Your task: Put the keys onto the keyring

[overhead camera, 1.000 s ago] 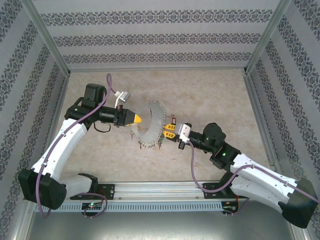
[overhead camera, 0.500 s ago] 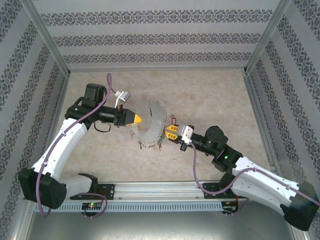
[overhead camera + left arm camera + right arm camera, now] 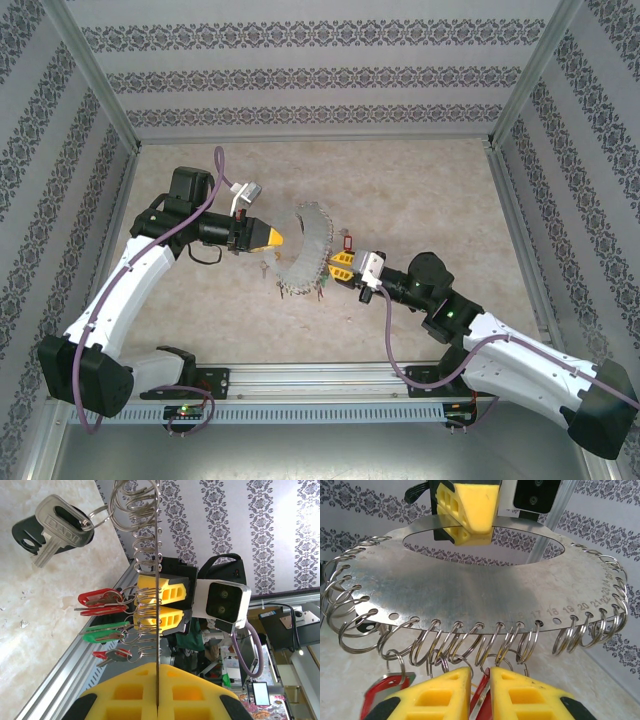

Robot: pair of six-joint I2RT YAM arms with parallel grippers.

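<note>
Right now your left gripper (image 3: 275,238) pinches the edge of the flat grey metal keyring (image 3: 318,240), held level over the beige bench (image 3: 420,190). Your right gripper (image 3: 336,266) sits at the keyring's near rim among the red-tagged keys (image 3: 100,602). Its fingers are nearly together, and you cannot tell whether they grip anything.
</note>
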